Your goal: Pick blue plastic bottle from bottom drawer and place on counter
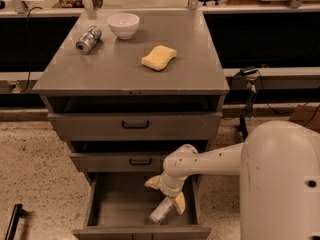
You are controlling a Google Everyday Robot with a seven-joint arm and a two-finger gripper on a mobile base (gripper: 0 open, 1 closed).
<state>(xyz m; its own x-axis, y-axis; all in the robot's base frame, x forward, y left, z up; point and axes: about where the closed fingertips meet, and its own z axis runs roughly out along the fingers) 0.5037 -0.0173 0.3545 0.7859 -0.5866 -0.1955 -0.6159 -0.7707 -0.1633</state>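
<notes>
The blue plastic bottle [160, 211] lies on its side in the open bottom drawer [115, 204], near the front right. My gripper [165, 193] hangs in the drawer just above the bottle's upper end. It is open, with its yellowish fingers [152, 182] spread to either side and nothing held. The white arm reaches in from the right. The counter [115, 66] is the grey top of the cabinet.
On the counter lie a silver can [88, 39], a white bowl [123, 24] and a yellow sponge [159, 57]. Two shallower drawers with black handles [135, 125] sit above the open one, slightly pulled out. The robot's white body [282, 184] fills the lower right.
</notes>
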